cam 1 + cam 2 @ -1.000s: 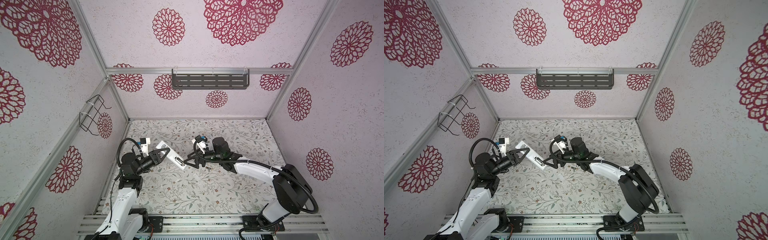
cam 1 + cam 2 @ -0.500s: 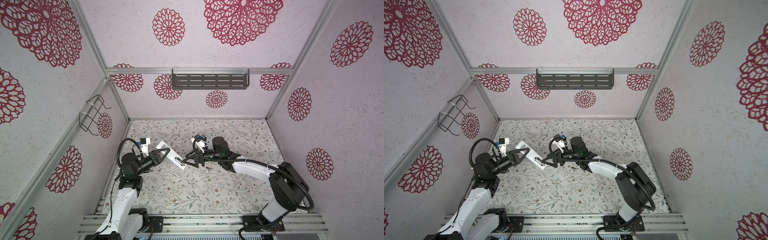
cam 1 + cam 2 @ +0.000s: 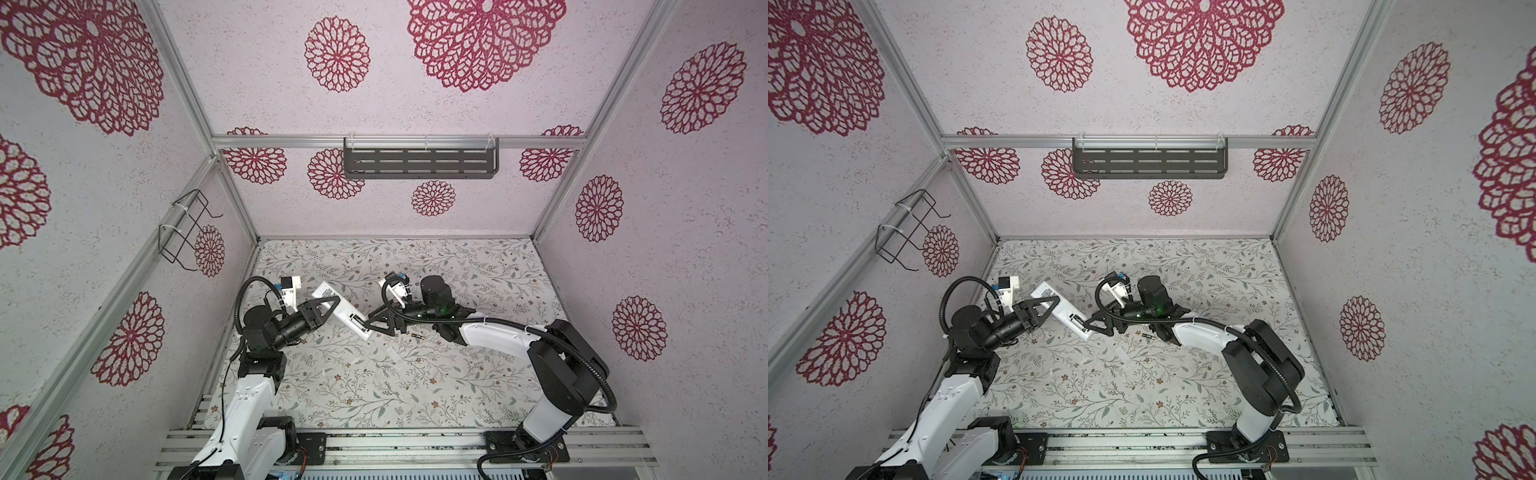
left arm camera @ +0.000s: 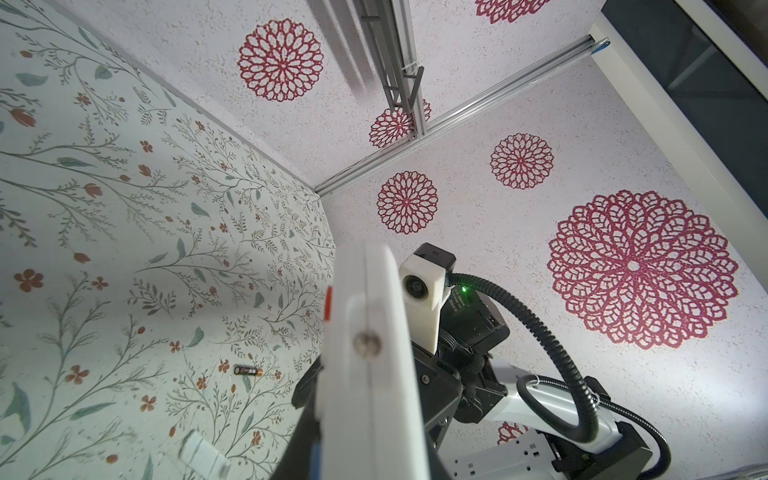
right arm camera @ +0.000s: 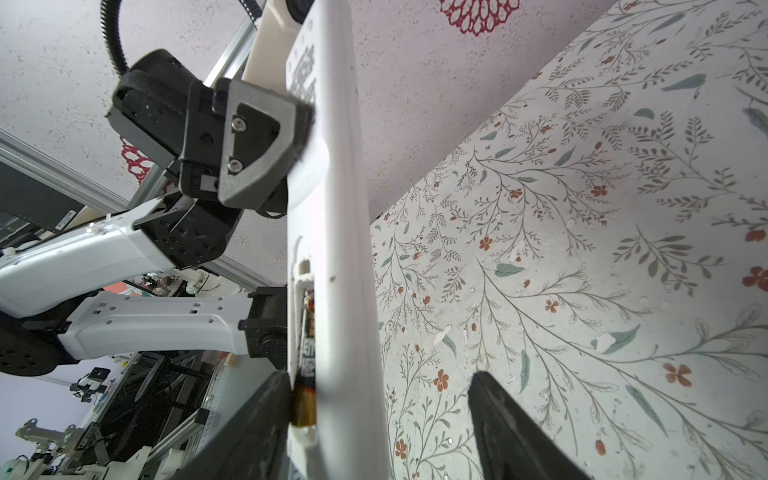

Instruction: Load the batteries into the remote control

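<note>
We note the left gripper [image 3: 332, 305] clamped on the remote control [image 3: 347, 319], holding it slanted above the table [image 3: 374, 386]. The right gripper [image 3: 369, 326] straddles its lower end, fingers [image 5: 257, 424] apart, one touching the battery [image 5: 305, 361] in the bay [image 5: 302, 276]. The other battery [image 3: 417, 334] lies on the table beside the right arm.

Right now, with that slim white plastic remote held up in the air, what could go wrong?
The dark gold-ended battery in the uncovered bay could pop out as the right gripper presses it. The left gripper pinches the slim white remote control away from that push, so it might twist. The other dark battery, loose on the floral table, could roll.
</note>
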Controlling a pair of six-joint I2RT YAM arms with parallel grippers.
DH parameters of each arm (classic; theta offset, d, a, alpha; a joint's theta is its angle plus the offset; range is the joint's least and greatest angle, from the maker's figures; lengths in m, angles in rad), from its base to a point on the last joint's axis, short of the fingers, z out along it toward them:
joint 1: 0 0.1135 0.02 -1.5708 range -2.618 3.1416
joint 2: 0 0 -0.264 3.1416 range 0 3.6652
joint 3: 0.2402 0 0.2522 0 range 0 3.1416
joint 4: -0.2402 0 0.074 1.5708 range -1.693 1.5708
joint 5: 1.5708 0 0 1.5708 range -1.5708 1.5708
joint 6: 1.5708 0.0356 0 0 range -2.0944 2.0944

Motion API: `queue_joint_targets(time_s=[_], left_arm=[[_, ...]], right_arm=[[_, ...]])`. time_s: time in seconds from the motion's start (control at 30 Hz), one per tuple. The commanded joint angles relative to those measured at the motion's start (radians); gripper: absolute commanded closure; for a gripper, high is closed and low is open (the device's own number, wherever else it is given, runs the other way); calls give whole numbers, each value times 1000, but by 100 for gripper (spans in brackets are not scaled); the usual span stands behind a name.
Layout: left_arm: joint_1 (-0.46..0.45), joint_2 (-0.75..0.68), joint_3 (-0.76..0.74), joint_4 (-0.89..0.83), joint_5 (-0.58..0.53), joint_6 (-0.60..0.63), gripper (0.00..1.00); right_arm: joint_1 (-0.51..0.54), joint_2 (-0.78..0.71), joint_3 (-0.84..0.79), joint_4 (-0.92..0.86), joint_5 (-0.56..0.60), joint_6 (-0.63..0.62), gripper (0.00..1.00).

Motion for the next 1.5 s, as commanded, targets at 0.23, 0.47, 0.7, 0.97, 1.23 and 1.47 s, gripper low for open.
queue_joint_targets(time_s=[0.23, 0.47, 0.7, 0.97, 1.23, 1.47], left_arm=[[2, -4, -6, 46, -1, -7, 100], [2, -9, -8, 50, 4, -12, 100], [3, -12, -10, 56, 5, -18, 100], [5, -27, 14, -124, -57, 87, 100], [6, -32, 43, -294, -119, 173, 100], [6, -33, 77, -386, -123, 212, 100]], right_arm=[[1, 21, 33, 24, 6, 1, 48], [0, 34, 39, 17, 16, -6, 57], [0, 42, 48, 1, 29, -19, 67], [-43, -70, -12, 50, 9, -5, 32], [-85, -264, -40, -394, 232, -270, 15], [-90, -197, 50, -824, 615, -459, 20]])
